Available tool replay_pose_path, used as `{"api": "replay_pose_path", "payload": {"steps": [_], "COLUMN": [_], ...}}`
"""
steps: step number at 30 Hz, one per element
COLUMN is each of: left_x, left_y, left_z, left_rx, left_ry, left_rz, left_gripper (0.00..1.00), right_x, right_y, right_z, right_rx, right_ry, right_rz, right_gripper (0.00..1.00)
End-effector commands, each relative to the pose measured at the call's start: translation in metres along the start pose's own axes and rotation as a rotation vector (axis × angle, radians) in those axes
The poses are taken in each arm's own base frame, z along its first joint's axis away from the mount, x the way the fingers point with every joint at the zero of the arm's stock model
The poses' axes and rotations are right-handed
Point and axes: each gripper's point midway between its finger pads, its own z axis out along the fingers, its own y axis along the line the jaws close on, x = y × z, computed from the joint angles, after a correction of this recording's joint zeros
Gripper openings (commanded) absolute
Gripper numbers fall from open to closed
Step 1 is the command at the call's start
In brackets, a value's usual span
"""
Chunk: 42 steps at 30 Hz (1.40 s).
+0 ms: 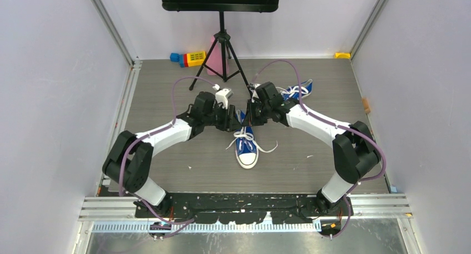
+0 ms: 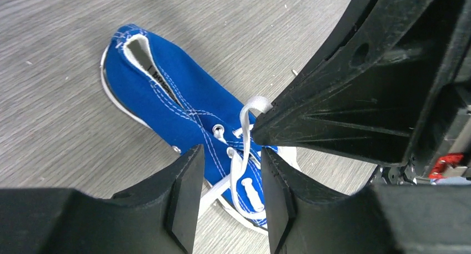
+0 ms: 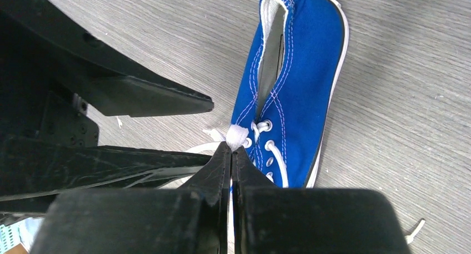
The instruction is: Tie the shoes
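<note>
**A:** What is the right claw (image 3: 231, 149) doing?

**B:** Its pads are pressed together on a bit of white lace (image 3: 237, 134), which bunches at the tips just over the top eyelets. The left claw (image 2: 230, 154) faces it, fingers apart with a strand of that lace between them. More lace lies on the shoe below the gap.

**A:** Which shoe?

**B:** The near shoe (image 1: 246, 147), mid-table, right under the two meeting claws. In the top view its long axis runs twelve to six. The white toe cap is at six, toward the arm bases, and the heel opening is at twelve. Loose lace ends trail out toward four and eight.

**A:** And its mate?

**B:** The second shoe (image 1: 300, 89) lies at about two o'clock from the first, behind the right arm. It's partly hidden, so I can't tell its heading.

**A:** Any writing?

**B:** There's a small printed strip inside the near shoe's opening in the left wrist view, too small to read.

**A:** Further out?

**B:** A tripod stand (image 1: 222, 48) at twelve, and coloured blocks (image 1: 189, 58) at eleven by the back wall.
</note>
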Motion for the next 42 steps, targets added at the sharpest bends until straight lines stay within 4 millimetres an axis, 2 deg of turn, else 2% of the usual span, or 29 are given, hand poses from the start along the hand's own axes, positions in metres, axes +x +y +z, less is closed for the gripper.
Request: {"api": "replay_pose_path", "payload": {"steps": [1, 11, 18, 21, 27, 29, 32, 34, 36, 42], "left_x": [-0.023, -0.018, -0.018, -0.020, -0.041, -0.046, -0.050, -0.050, -0.050, -0.036], "left_y": [-0.020, -0.021, -0.023, -0.022, -0.026, -0.027, -0.021, -0.014, -0.007, 0.011], "left_z": [0.010, 0.024, 0.028, 0.027, 0.010, 0.005, -0.005, -0.012, -0.021, -0.046], "left_rx": [0.123, 0.170, 0.186, 0.176, 0.131, 0.114, 0.051, -0.008, -0.065, -0.213], "left_ry": [-0.063, -0.050, -0.041, -0.045, -0.103, -0.110, -0.118, -0.118, -0.115, -0.054], "left_rz": [0.074, 0.038, 0.018, 0.019, 0.063, 0.074, 0.080, 0.081, 0.087, 0.085], "left_gripper": [0.43, 0.41, 0.24, 0.09, 0.05, 0.03, 0.00, 0.00, 0.00, 0.00], "right_x": [-0.022, -0.027, -0.030, -0.030, -0.027, -0.024, -0.021, -0.019, -0.016, 0.005], "right_y": [0.012, 0.016, 0.020, 0.020, 0.016, 0.014, 0.009, 0.005, 0.000, -0.021], "right_z": [-0.017, -0.021, -0.024, -0.026, -0.030, -0.030, -0.034, -0.039, -0.045, -0.057], "right_rx": [-0.037, -0.045, -0.060, -0.060, -0.049, -0.042, -0.023, -0.010, 0.005, 0.062], "right_ry": [-0.092, -0.114, -0.127, -0.131, -0.135, -0.130, -0.137, -0.151, -0.164, -0.158], "right_rz": [-0.006, 0.000, 0.004, 0.006, 0.009, 0.009, 0.012, 0.013, 0.015, 0.070], "right_gripper": [0.00, 0.00, 0.00, 0.00, 0.05, 0.12, 0.39, 0.48, 0.53, 0.60]}}
